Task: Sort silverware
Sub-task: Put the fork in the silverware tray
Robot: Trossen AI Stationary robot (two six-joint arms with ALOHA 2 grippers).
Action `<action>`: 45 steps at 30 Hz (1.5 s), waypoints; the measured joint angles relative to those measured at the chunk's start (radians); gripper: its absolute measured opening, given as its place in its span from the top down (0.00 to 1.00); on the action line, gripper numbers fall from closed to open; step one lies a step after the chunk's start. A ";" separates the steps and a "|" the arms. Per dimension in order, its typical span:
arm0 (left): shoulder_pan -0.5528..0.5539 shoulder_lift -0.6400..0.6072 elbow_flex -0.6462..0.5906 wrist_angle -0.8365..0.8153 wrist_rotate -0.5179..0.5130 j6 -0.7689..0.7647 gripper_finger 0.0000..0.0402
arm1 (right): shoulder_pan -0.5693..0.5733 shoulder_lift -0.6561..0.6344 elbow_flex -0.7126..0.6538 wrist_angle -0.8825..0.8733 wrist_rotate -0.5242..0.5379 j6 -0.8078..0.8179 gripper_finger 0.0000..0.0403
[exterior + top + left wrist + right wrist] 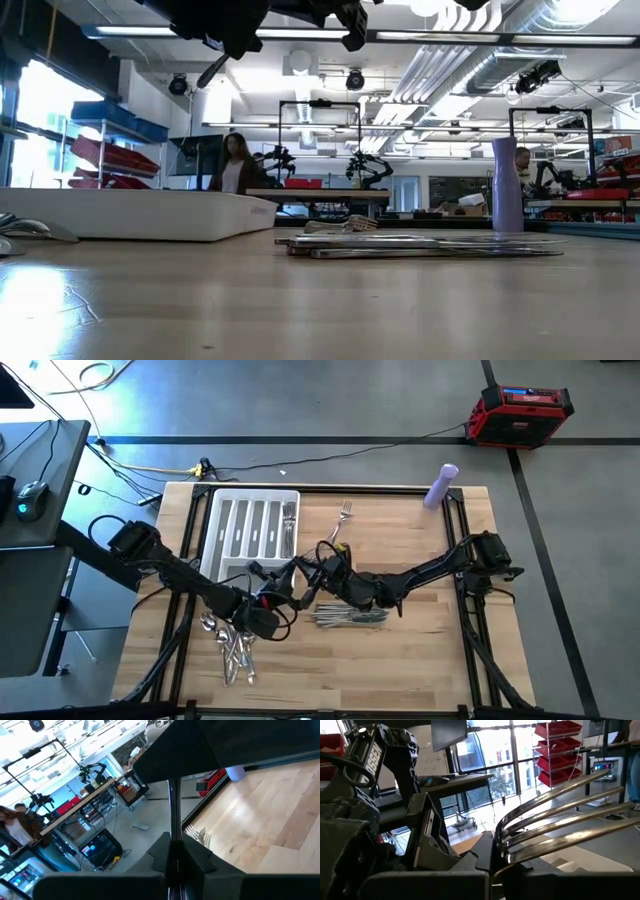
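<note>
- The right gripper (492,865), raised over the middle of the tabletop (420,660), has its jaws clamped on a fork (560,820), whose tines stick out past the fingers.
- The left gripper (175,865), close beside it and just off the tray's near corner, has its jaws closed on a thin metal piece (173,810) standing between them; which utensil it is cannot be told.
- The white compartmented tray (250,525) lies at the far left, with some silverware in its rightmost slot.
- A pile of knives (345,618) lies under the right arm.
- Spoons (232,645) are heaped near the front left.
- A couple of forks lie beside the tray.
- A purple bottle (441,486) stands at the far right corner.
</note>
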 joint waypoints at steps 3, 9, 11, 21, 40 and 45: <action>-0.002 0.000 0.000 -0.001 -0.001 0.000 0.99 | 0.000 -0.001 0.000 -0.010 -0.016 -0.008 1.00; -0.009 0.000 -0.002 -0.002 0.025 0.005 0.99 | 0.004 -0.003 0.001 -0.071 -0.069 -0.047 0.93; -0.012 0.000 -0.002 -0.001 0.051 0.005 1.00 | 0.012 -0.004 0.001 -0.105 -0.070 -0.062 0.86; -0.014 -0.036 -0.002 -0.007 0.111 -0.011 1.00 | 0.112 -0.116 0.001 -0.483 0.126 -0.109 0.46; -0.074 -0.407 0.000 -0.162 1.211 -0.081 1.00 | 0.134 -0.273 -0.257 0.036 -0.339 -0.561 0.53; -0.120 -0.404 0.000 -0.030 1.320 0.008 1.00 | 0.083 -0.249 -0.193 0.068 -0.703 -0.500 0.53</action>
